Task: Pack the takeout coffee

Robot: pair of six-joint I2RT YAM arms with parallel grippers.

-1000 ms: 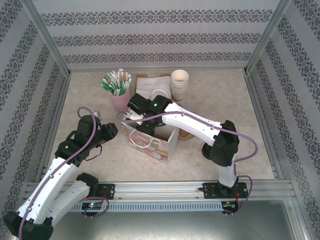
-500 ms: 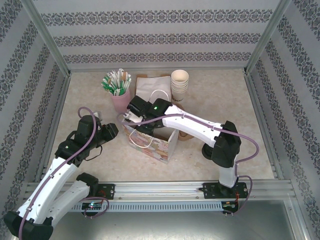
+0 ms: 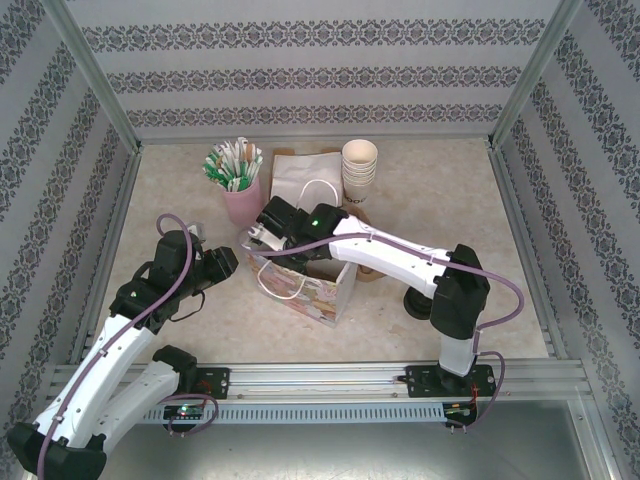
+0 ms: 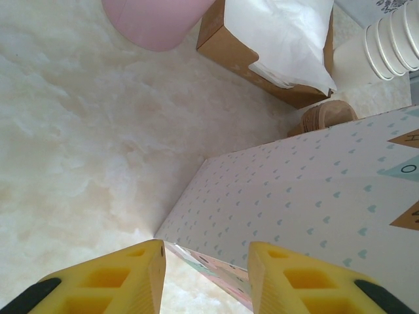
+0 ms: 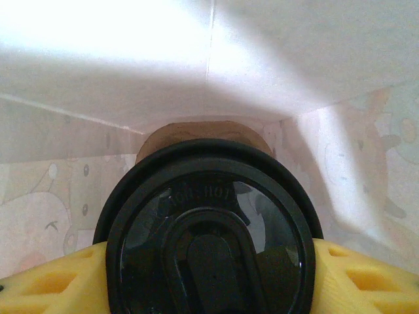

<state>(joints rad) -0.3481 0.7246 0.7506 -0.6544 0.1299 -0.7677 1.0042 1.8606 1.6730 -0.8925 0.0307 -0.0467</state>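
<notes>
The takeout coffee (image 5: 209, 229) shows its round black lid from above, with a brown body beneath it. My right gripper (image 5: 209, 268) is shut on it, one yellow finger (image 5: 52, 278) at each side of the lid. White and pastel walls of the paper gift bag (image 5: 209, 72) surround the cup. From above, the right gripper (image 3: 275, 225) reaches into the bag's (image 3: 310, 290) open top at its left end. My left gripper (image 4: 206, 275) stands part open beside the bag (image 4: 308, 196), with the bag's bottom corner edge between its fingers. In the overhead view the left gripper (image 3: 215, 262) sits just left of the bag.
Behind the bag stand a pink cup of packets (image 3: 240, 200), a brown napkin box (image 3: 300, 175) and a stack of lidless cream paper cups (image 3: 359, 170). Brown cardboard sleeves (image 4: 327, 114) lie by the bag's far side. Patterned walls fence in the table.
My right wrist has shifted a little to the right and lower at the bag's mouth, with the cup in it. The left arm has stayed still.
</notes>
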